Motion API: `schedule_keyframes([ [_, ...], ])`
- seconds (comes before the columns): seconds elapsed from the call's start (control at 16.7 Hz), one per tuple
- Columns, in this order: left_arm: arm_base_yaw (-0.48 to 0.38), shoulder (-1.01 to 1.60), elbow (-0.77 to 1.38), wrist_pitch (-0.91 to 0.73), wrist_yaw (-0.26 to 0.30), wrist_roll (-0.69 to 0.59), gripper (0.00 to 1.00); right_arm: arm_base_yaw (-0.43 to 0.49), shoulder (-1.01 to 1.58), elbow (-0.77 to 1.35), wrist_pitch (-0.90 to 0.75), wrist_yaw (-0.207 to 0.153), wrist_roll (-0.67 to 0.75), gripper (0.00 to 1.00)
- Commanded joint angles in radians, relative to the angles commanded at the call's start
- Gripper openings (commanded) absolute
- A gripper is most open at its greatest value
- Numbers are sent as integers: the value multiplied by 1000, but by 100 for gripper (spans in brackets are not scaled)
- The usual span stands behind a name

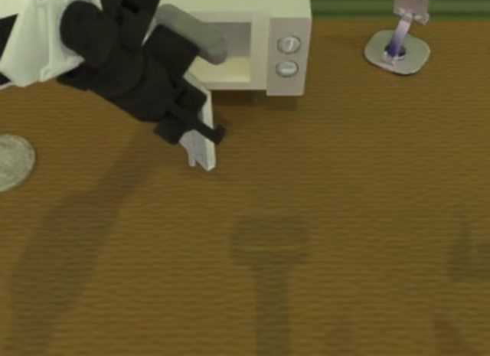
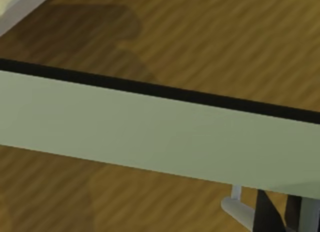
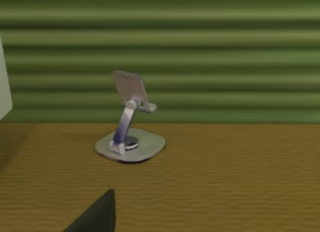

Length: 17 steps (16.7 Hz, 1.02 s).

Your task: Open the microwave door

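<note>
You have the microwave [image 1: 260, 34] standing at the far edge of the desk [image 1: 344, 218], a little left of the middle, its two round knobs [image 1: 289, 55] on the right-hand panel facing you. The microwave door [image 1: 200, 134] is swung well out toward the near side, hinged at the oven's left, so the pale cavity [image 1: 230, 53] is open to view. In the top view you see the door almost edge-on, as a narrow white panel reaching out from the oven's front left corner.

Your left arm reaches over the oven's left part, and the left gripper [image 1: 200, 132] sits at the door's outer end, right against it. It looks clamped on the door, though the black fingers merge with the arm there and you cannot be sure of the grip. The left wrist view is crossed by the door's pale face with a dark strip along one edge.

The right gripper [image 3: 95, 217] shows only as a dark tip in its own wrist view; its state cannot be told. Ahead of it a phone stand [image 1: 396, 46] rests near the desk's far right corner. A round grey disc [image 1: 11, 162] lies at the left edge.
</note>
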Motion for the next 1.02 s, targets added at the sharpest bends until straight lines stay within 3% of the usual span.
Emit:
schedule_keyframes([
  [0.6,2,0,-7,-3,12,11,0,0,0,0,0,0,0,100],
  [1.02,69,-37,-39,-35,91,173,0,0,0,0,0,0,0,100],
])
